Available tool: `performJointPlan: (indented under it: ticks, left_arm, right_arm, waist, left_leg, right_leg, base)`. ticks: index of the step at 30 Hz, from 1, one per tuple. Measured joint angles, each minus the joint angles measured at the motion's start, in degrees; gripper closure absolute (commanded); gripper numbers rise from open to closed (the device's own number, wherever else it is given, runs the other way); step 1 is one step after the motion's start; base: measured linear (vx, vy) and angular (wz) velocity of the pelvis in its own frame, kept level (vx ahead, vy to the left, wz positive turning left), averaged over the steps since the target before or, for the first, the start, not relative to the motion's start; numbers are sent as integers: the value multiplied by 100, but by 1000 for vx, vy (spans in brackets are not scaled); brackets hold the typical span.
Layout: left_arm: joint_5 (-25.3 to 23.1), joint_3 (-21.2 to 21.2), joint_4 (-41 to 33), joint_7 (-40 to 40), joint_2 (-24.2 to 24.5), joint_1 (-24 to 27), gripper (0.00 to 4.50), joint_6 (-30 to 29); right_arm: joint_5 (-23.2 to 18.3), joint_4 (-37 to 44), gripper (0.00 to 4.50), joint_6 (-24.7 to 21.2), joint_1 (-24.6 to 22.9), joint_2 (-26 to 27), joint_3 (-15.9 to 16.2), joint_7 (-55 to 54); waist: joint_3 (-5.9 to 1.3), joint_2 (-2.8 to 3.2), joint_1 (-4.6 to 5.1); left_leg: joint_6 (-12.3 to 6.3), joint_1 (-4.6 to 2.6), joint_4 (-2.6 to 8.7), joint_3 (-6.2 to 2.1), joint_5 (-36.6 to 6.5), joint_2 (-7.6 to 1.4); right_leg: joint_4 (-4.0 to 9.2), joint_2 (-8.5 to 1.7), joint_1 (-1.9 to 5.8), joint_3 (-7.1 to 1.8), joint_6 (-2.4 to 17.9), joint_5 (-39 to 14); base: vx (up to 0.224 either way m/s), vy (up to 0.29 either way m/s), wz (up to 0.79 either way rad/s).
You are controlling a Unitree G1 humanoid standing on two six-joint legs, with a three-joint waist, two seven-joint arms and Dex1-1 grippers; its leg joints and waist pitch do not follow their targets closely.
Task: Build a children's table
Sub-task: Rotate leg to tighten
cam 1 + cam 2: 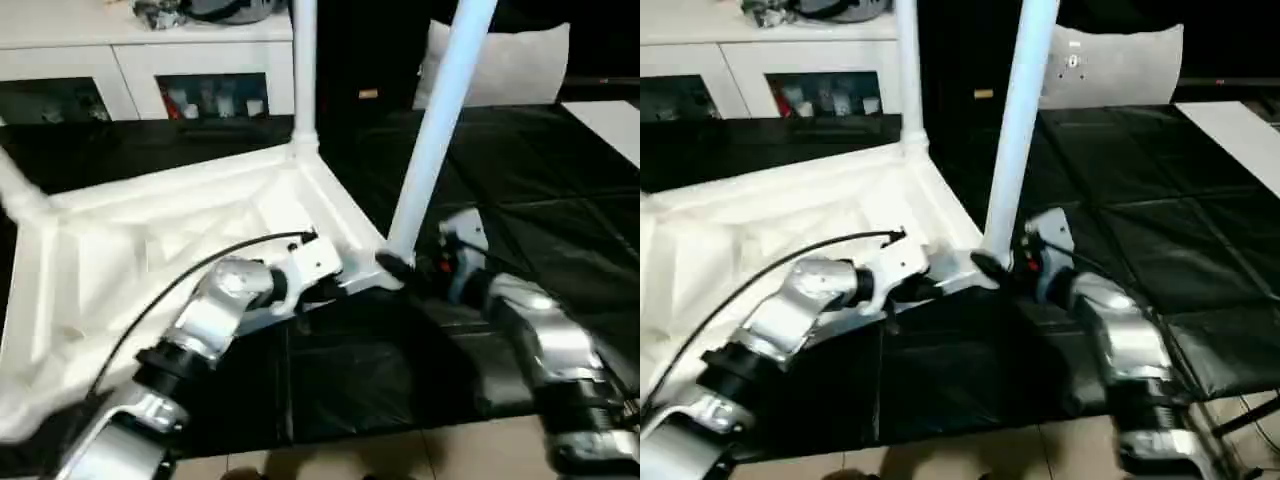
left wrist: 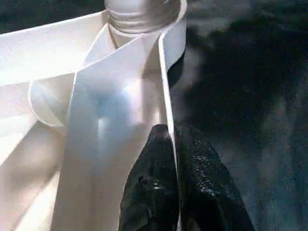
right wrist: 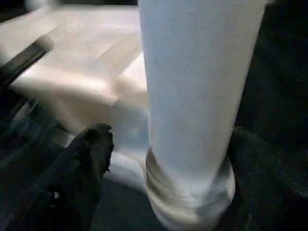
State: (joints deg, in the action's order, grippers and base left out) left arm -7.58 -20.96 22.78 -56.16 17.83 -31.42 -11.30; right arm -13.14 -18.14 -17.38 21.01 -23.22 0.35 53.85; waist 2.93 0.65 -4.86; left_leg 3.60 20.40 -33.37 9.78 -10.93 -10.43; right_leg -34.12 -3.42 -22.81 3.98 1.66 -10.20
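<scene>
pinching table rim (image 2: 168,86) between left fingers (image 2: 154,183), right fingers (image 3: 86,159) spread beside leg (image 3: 192,96)

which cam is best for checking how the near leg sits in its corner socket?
Right wrist view: the leg enters the socket up close, its ribbed base showing at the collar. Left wrist view looks along the tabletop rim to that ribbed base from farther off. Both eye views show the lower part of the leaning leg, but the joint small.

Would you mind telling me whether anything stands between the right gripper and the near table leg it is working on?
Nothing visible does. The right gripper sits open at the base of the near leg, one finger just beside it where it enters the tabletop corner socket.
</scene>
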Motion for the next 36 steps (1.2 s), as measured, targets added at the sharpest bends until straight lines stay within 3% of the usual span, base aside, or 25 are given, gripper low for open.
performJointPlan:
  ticks: [5,11,12,16,24,36]
  left_arm:
    - [141,-82,0,-720,496,57,450,630]
    - [305,-213,21,-1553,953,57,450,1164]
    - [330,-241,11,-1659,1015,57,450,1236]
    - [373,-333,-15,-1988,1118,57,450,1458]
    - [418,-536,-114,-2252,1045,50,450,1648]
    - [433,-531,-99,-2290,1044,31,450,1684]
  right_arm:
    - [-80,-2,3,0,-20,-648,17,879]
    - [-340,26,3,185,-5,-912,150,1883]
    - [-376,63,29,185,-6,-930,214,2030]
    - [-488,239,42,148,-4,-958,402,2449]
    - [-502,219,125,63,2,-794,879,2835]
    - [-483,157,226,42,107,-680,1030,2993]
  waist:
    - [3,7,-34]
    - [3,7,-89]
    - [3,6,-102]
    - [2,3,-185]
    - [1,1,-331]
    - [1,2,-334]
  left_leg:
    - [0,2,-3,0,0,-1]
    - [-1,8,-9,0,0,-4]
    - [-2,8,-11,0,-1,-4]
    - [-3,9,-17,1,-1,-5]
    - [-3,11,-26,4,-1,-5]
    - [-2,8,-34,4,-1,-7]
  right_leg:
    - [-3,0,-2,1,0,0]
    - [-4,0,-5,3,0,0]
    - [-5,0,-4,3,0,0]
    - [-5,-1,-2,3,0,0]
    - [-11,-5,1,2,1,1]
    - [-27,-5,-1,1,-2,-1]
  base:
    - [0,0,0]
    - [0,0,0]
    - [0,0,0]
    - [0,0,0]
    - [0,0,0]
    - [0,0,0]
